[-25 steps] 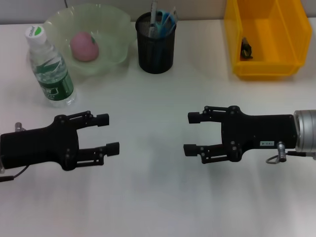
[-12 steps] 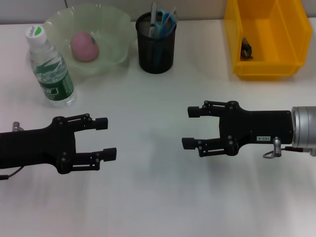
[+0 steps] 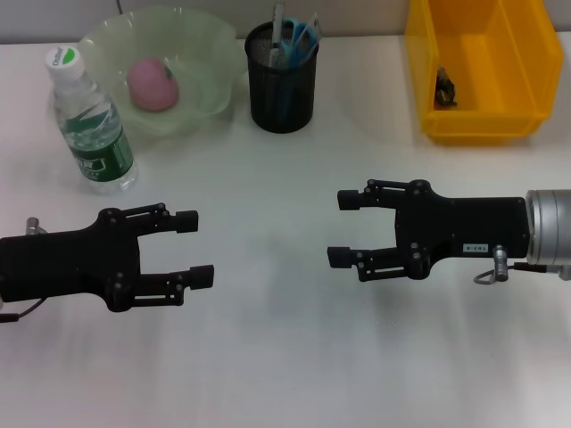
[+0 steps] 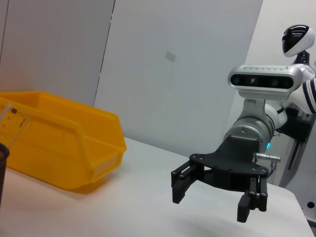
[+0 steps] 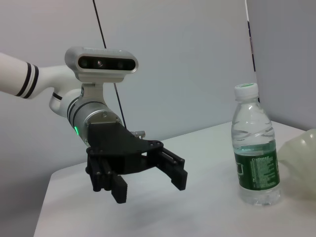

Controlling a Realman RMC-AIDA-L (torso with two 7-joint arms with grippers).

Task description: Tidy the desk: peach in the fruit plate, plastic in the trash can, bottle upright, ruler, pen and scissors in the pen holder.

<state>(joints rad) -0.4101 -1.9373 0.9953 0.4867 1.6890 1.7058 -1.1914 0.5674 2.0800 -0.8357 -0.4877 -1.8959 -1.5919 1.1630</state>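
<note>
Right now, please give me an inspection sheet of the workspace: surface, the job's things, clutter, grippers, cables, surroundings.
Surface: white desk, bare between the arms.
Job's things: peach lies in the fruit plate; bottle stands upright beside the plate; pen holder holds scissors and other long items; yellow bin holds a small dark object.
Clutter: nothing seen loose on the desk.
Grippers: left gripper open, holds nothing, low on the left side; right gripper open, holds nothing, facing it.
Cables: a thin wire loop at the right wrist.
Surroundings: plain light wall behind the desk.
</note>
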